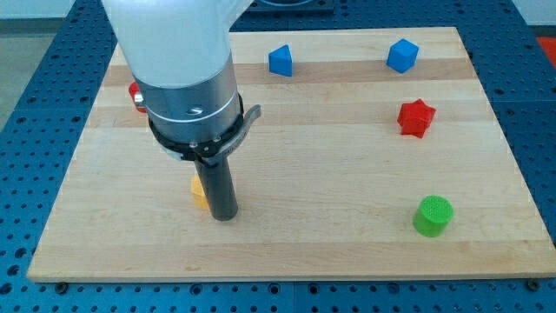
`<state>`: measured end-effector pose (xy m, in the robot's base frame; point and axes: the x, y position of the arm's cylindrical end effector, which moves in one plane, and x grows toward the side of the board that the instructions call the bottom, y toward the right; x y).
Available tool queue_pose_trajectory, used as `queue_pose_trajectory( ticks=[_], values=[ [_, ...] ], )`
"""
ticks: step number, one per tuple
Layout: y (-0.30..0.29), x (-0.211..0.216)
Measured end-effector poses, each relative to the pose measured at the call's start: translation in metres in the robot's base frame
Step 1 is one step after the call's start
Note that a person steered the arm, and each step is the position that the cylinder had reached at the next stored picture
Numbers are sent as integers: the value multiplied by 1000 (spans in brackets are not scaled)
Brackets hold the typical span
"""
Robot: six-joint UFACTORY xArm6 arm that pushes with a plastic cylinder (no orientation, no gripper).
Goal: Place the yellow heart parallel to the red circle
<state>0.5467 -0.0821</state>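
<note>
A yellow block [199, 194], mostly hidden behind the rod so its shape cannot be made out, lies on the wooden board [330, 200] left of centre. My tip [225, 216] rests on the board right beside it, touching or almost touching its right side. A red block [136, 96], largely hidden behind the arm's body, sits near the board's left edge toward the view's top; only a small piece shows.
A blue block [280, 60] sits at the top centre and a blue block [402, 55] at the top right. A red star [415, 118] lies at the right. A green cylinder [432, 216] stands at the lower right. The arm's wide body [178, 61] covers the upper left.
</note>
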Motion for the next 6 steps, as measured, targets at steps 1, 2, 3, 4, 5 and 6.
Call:
queue_pose_trajectory(
  ticks=[1, 2, 3, 4, 5, 6],
  values=[
    [0, -1],
    [-2, -13],
    [-13, -80],
    [-27, -159],
    [-34, -210],
    [-34, -210]
  ],
)
